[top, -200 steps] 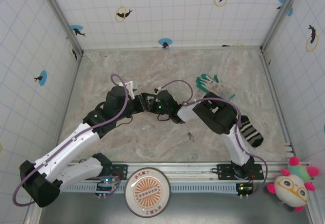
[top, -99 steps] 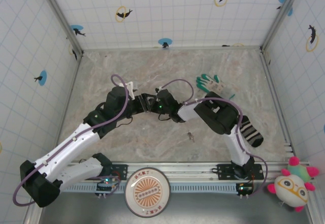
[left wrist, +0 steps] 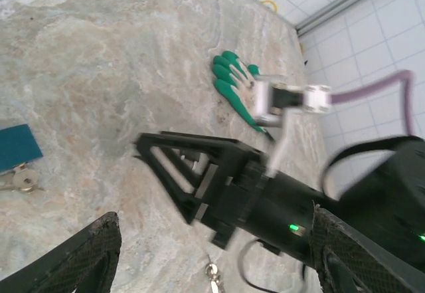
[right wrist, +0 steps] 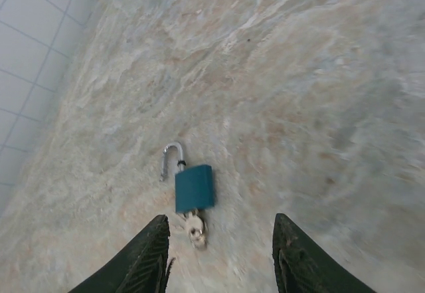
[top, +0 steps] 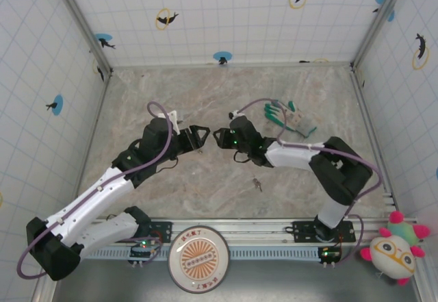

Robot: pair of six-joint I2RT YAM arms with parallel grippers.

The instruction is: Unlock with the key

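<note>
Plainly, we saw the left pincer point(top: 202, 137) and right pincer point(right wrist: 220, 240) both spread open and empty, while the key point(right wrist: 194, 228) sat in the open-shackled padlock point(right wrist: 194, 188) lying on the tabletop point(right wrist: 319, 94) just by the right pincer.

Beige marble-pattern desk point(top: 171, 90) - flat, veined stone look. Directly on it:

- Small teal-blue padlock point(right wrist: 194, 188), lying flat, its curved silver shackle point(right wrist: 170, 159) swung open with one leg still in the body.
- Silvery metal key point(right wrist: 196, 230) touching the padlock's bottom end, opposite the shackle, flat on the desk. It also shows just beside the teal body in the left wrist view point(left wrist: 20, 180).
- Green-and-white fabric glove point(top: 277, 112), far right part of the desk, fingers spread, lying flat.
- Second small metal key point(top: 256, 183) - near-middle of the desk, well apart from the glove.
</note>
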